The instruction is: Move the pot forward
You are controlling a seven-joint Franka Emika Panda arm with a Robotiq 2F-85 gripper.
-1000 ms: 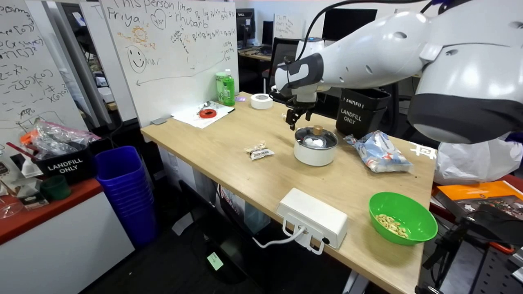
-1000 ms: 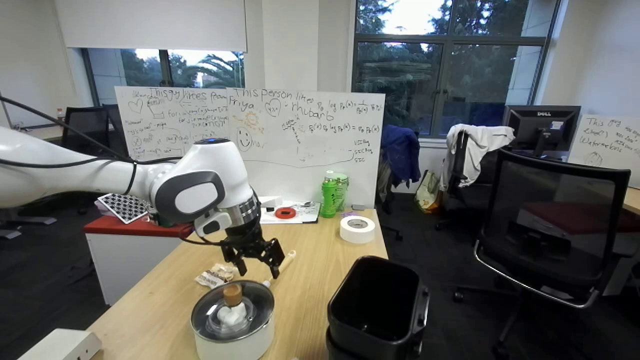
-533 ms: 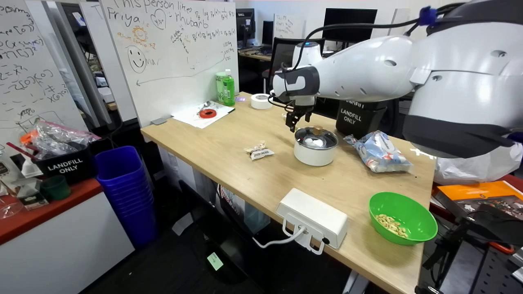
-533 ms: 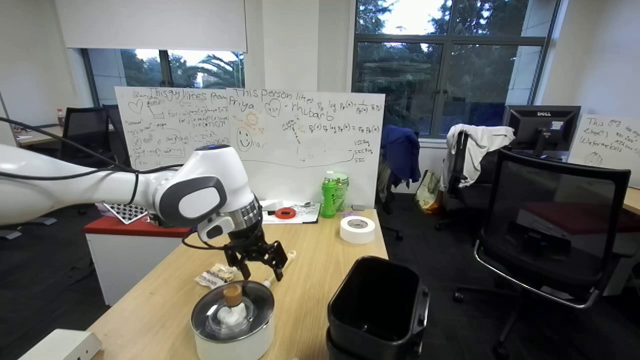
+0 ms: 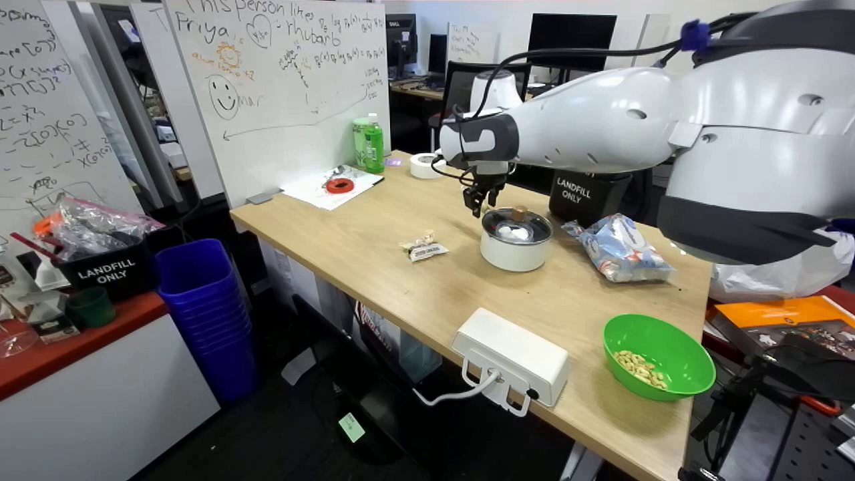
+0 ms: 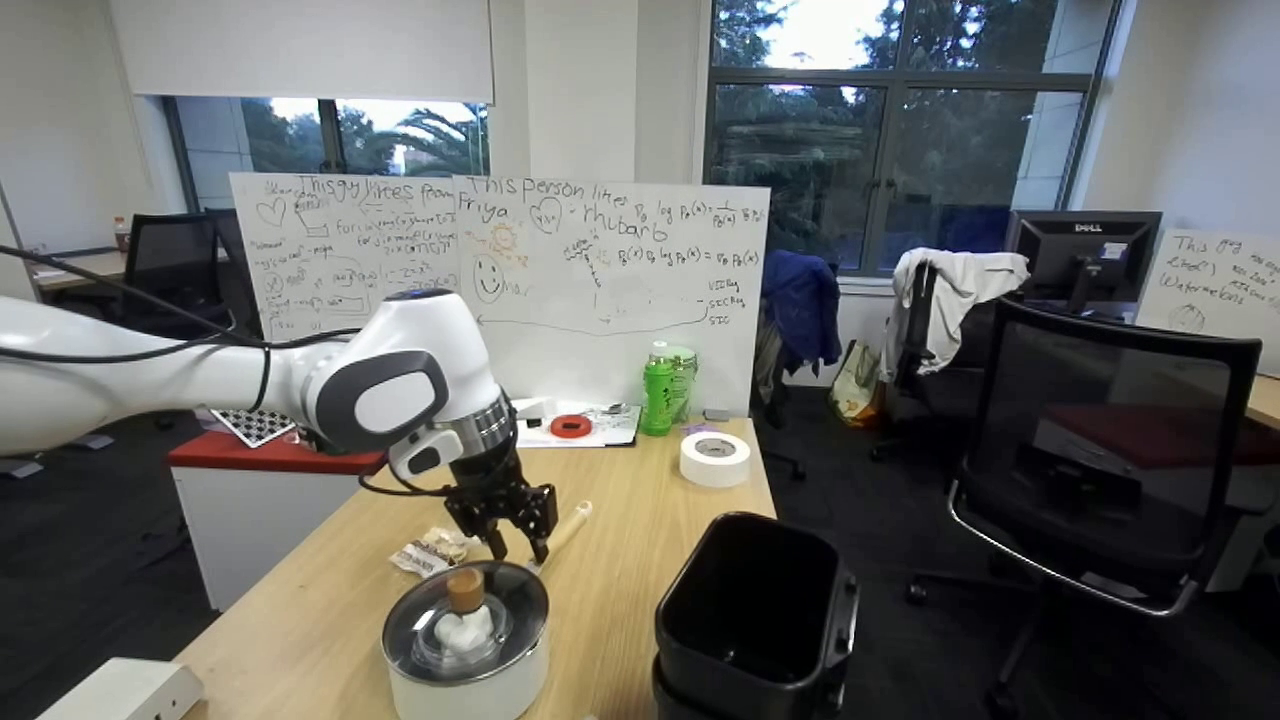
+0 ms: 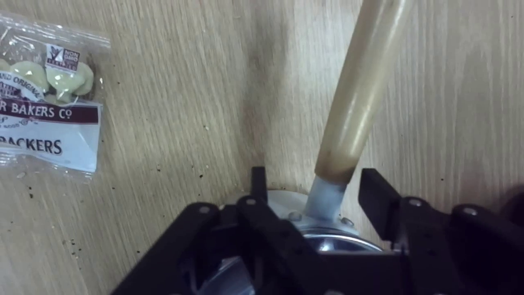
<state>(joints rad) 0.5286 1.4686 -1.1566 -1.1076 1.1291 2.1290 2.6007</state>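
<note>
The pot is a round white pot (image 5: 513, 255) with a glass lid and a brown knob, standing on the table in both exterior views (image 6: 470, 690). Its long pale handle (image 6: 570, 528) points away from it and shows large in the wrist view (image 7: 360, 94). My gripper (image 6: 519, 552) hangs at the handle's root beside the lid. It also shows in an exterior view (image 5: 484, 209). In the wrist view the gripper (image 7: 313, 174) is open, with one finger on each side of the handle's grey collar and gaps on both sides. The gripper hides much of the pot there.
A cracker packet (image 5: 423, 248) lies near the pot. Black bins (image 6: 755, 620) stand beside it. A blue bag (image 5: 624, 250), a green bowl (image 5: 678, 357) of nuts, a white box (image 5: 511, 351) at the table edge and a tape roll (image 6: 714, 462) are around.
My gripper has barely moved in both exterior views, and its fingers look nearer each other in an exterior view. The arm has lowered. The pot has not moved.
</note>
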